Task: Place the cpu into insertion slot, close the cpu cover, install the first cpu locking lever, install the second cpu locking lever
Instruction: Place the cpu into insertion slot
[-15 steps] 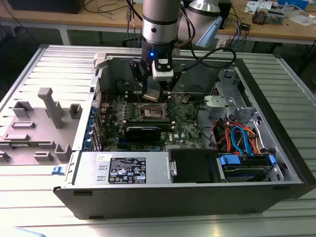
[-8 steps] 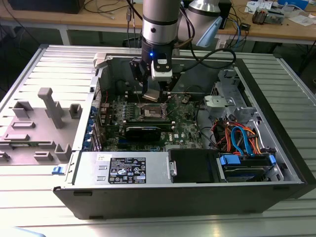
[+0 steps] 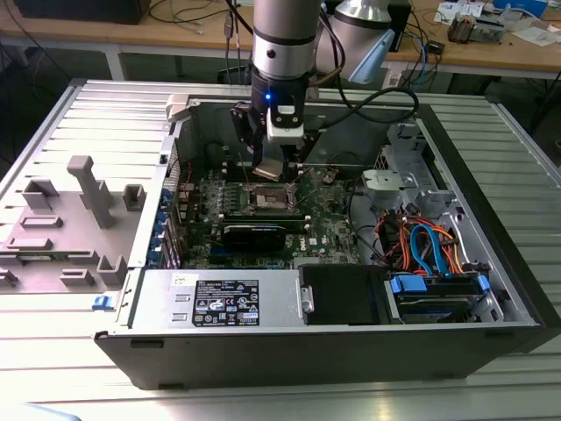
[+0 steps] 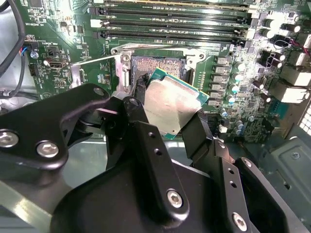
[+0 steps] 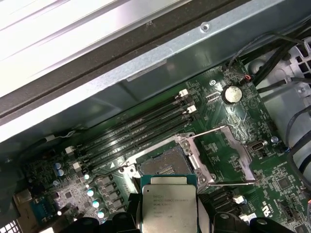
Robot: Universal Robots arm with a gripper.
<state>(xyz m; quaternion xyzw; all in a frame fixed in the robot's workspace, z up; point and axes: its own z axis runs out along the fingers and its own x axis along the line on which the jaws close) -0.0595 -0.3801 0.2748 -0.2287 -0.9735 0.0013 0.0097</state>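
The cpu (image 4: 171, 103), a small square chip with a silvery top and green edge, is pinched between my gripper's (image 4: 167, 114) black fingers (image 4: 139, 127). It hangs tilted just above the insertion slot (image 4: 158, 64), whose dark pin field lies bare. In the first wrist view the cpu (image 5: 169, 203) hangs tilted just over the near edge of the insertion slot (image 5: 164, 165). The cpu cover (image 5: 241, 154) is swung open beside the socket, with two thin wire levers (image 5: 210, 131) raised. In the exterior view my gripper (image 3: 270, 170) holds the cpu (image 3: 268, 169) over the insertion slot (image 3: 267, 200) inside the open computer case.
Long black memory slots (image 5: 141, 127) run beside the socket. A silver-grey power-supply box (image 3: 223, 298) lines the case's front, with a drive bay and orange and blue cables (image 3: 425, 246) at the exterior view's right. Grey fixtures (image 3: 88, 189) stand on the table at the left.
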